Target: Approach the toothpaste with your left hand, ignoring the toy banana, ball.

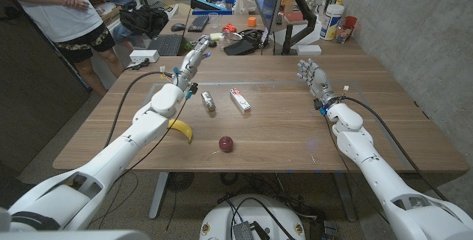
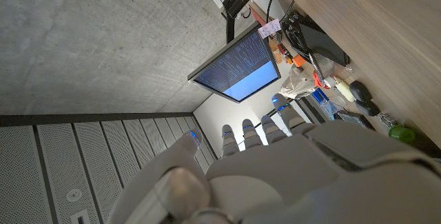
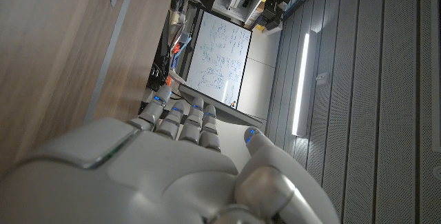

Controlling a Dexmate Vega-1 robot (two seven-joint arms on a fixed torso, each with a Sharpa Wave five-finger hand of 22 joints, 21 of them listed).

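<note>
Wooden desk (image 1: pixel 281 133): white-and-red boxed toothpaste (image 1: pixel 239 100) probably light, stiff; grasp long sides. Left hand (image 1: pixel 194 57) released, holding nothing, beyond it.

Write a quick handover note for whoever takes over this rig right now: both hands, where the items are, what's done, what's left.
Left hand: open, holding nothing, raised near the table's far left edge, beyond the items.
Right hand: open, holding nothing, at the table's right side.
Toothpaste: mid-table, untouched. A small silvery object lies to its left.
Toy banana and ball: nearer the robot; ignore both.
Done: nothing visible.
Left: bring the left hand to the toothpaste.
</note>
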